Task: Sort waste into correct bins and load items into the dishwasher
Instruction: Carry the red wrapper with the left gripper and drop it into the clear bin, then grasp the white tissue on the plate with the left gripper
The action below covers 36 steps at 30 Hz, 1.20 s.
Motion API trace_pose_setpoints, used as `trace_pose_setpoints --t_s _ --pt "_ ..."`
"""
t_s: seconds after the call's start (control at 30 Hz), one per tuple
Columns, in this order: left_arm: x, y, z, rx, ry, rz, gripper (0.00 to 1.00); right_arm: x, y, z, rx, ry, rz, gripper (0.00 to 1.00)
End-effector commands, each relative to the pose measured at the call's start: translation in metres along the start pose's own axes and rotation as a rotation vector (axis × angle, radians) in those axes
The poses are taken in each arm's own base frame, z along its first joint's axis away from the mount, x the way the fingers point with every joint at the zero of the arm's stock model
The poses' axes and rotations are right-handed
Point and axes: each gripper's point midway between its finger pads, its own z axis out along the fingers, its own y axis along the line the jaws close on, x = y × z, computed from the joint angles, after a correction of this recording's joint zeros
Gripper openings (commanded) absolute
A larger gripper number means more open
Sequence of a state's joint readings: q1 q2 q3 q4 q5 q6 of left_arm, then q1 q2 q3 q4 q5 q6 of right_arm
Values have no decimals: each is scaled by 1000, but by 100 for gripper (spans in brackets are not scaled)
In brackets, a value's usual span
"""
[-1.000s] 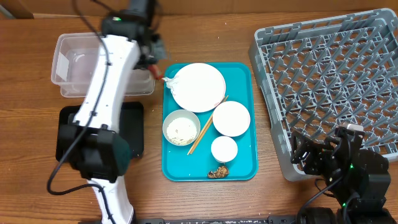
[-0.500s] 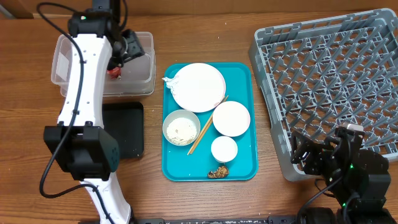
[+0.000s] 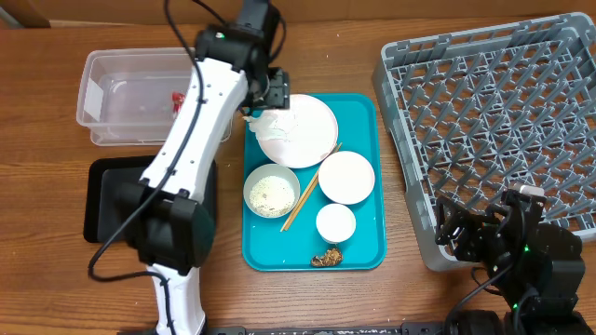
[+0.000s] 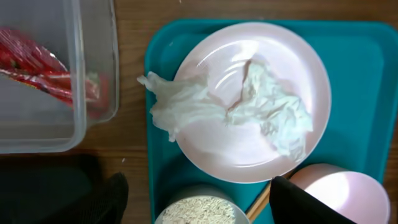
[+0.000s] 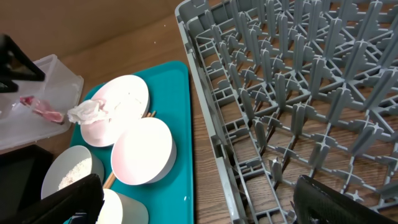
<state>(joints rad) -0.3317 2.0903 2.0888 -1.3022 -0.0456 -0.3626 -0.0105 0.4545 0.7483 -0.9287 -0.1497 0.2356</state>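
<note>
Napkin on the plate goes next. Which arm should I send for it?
Left. The left gripper hangs open right above the crumpled napkin on the plate, beside the clear tub. The right gripper stays up by the dish rack, across the teal tray from the napkin.

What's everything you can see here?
Dish rack: one, grey, right.
Teal tray: one, teal, middle.
Plate: one, white, on teal tray.
Napkin: one, white, on plate.
Rice bowl: one, white, teal tray's left.
Empty bowl: one, white, teal tray's right.
Cup: one, white, beside empty bowl.
Chopsticks: pair, wooden, between bowls.
Food lump: one, brown, teal tray's near edge.
Tub: one, clear, far left.
Sauce packet: one, red, in tub.
Black tray: one, black, left.
Left fingers: two, black, open over plate.
Right fingers: two, black, open beside rack.
</note>
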Motion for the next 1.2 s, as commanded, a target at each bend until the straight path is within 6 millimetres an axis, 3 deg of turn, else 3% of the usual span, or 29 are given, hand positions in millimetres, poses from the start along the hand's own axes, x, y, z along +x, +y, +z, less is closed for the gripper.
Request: trace_pose_setpoints --t_s 0.0,0.13,0.57,0.7,0.8,1.03,1.17 --pt "11 9 37 -77 85 30 72 -8 4 -6 -11 -22 -5 100" --pt "18 14 61 -116 141 33 68 -8 4 -6 -11 -22 -6 100" --pt "32 20 108 -166 238 43 68 -8 4 -6 -11 -22 -6 100" --pt "28 18 112 -159 221 42 59 -8 4 -6 -11 -22 -6 100" --pt "24 16 113 -151 201 40 42 -8 4 -6 -11 -22 -6 100" --pt "24 16 113 -152 203 40 36 -8 4 -6 -11 -22 -6 100" --pt "27 17 113 -157 214 42 39 -8 4 -6 -11 -22 -6 100"
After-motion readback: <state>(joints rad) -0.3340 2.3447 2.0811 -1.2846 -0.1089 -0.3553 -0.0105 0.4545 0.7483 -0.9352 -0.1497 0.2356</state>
